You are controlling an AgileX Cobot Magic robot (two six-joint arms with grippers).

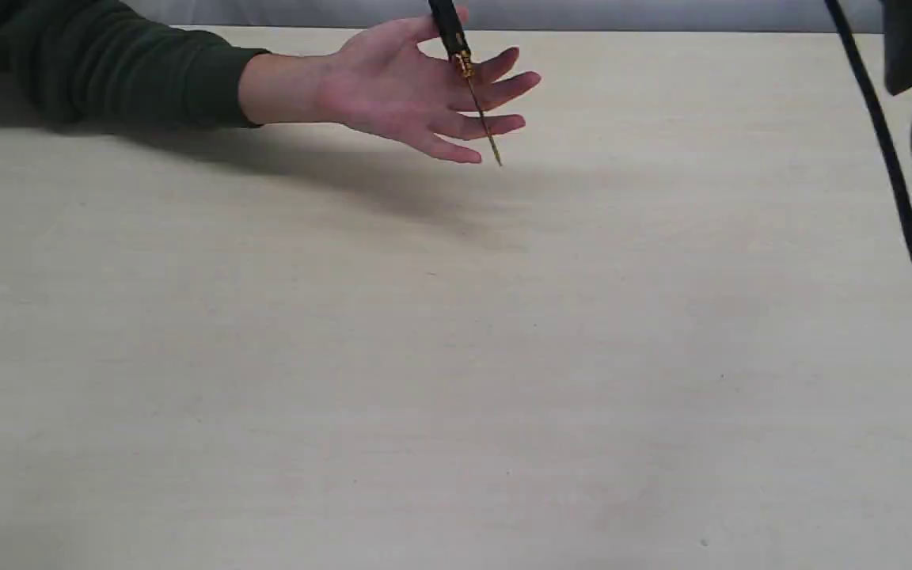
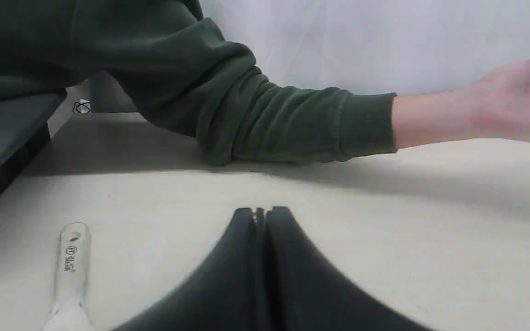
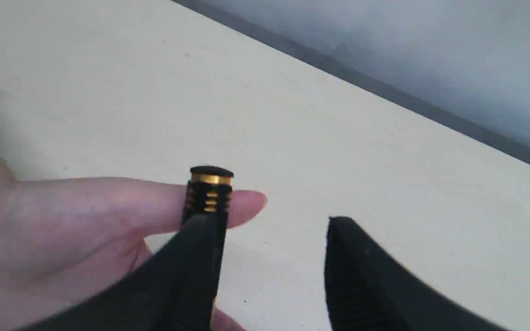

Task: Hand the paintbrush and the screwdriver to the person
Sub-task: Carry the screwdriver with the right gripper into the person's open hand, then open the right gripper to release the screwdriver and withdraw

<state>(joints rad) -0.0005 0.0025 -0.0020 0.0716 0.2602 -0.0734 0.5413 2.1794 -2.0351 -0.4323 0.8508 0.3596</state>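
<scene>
1. The left gripper [image 2: 260, 212] is held well above the pale surface [image 1: 456, 356], its fingers [image 2: 242, 243] pressed together with nothing between them.
2. The paintbrush [image 2: 69, 262] lies flat on the surface to the left in that gripper's view. Only its light handle with the hole shows.
3. The person [image 1: 108, 71] reaches in from the left in a dark green sleeve, with the bare hand [image 1: 400, 87] held palm open above the surface.
4. The screwdriver [image 1: 456, 47] hangs tilted across the open palm, tip down, with its top cut off by the frame edge.
5. The right gripper [image 3: 274, 221] has its fingers [image 3: 361, 276] standing apart with an empty gap between them. The screwdriver's gold-ringed cap sits at the tip of one finger, in front of the thumb. Whether they touch I cannot tell.
</scene>
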